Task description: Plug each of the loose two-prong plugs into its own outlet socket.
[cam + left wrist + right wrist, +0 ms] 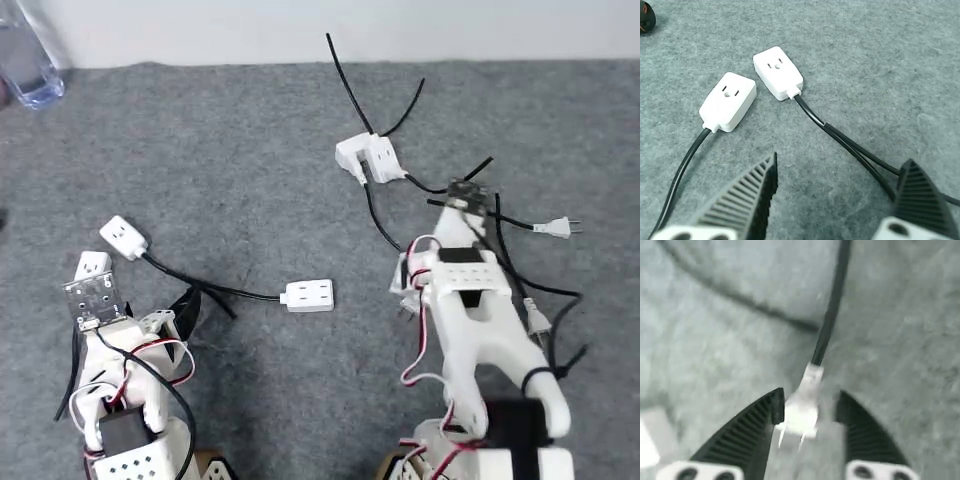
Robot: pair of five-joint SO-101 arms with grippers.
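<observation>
Two white outlet sockets (728,101) (778,73) on black cords lie side by side on the grey carpet just ahead of my left gripper (840,172), which is open with nothing in it. My right gripper (811,392) is open around a white two-prong plug (802,412) on a black cord; one finger touches it and the other stands a little apart. From above, the right gripper (466,200) sits just right of a white socket cluster (368,157). Another socket (308,295) lies mid-table. Two loose plugs (556,228) (536,320) rest to the right.
Black cords (500,250) loop around the right arm and trail toward the back wall. A clear plastic bottle (25,60) stands at the far left corner. Open carpet lies between the two arms.
</observation>
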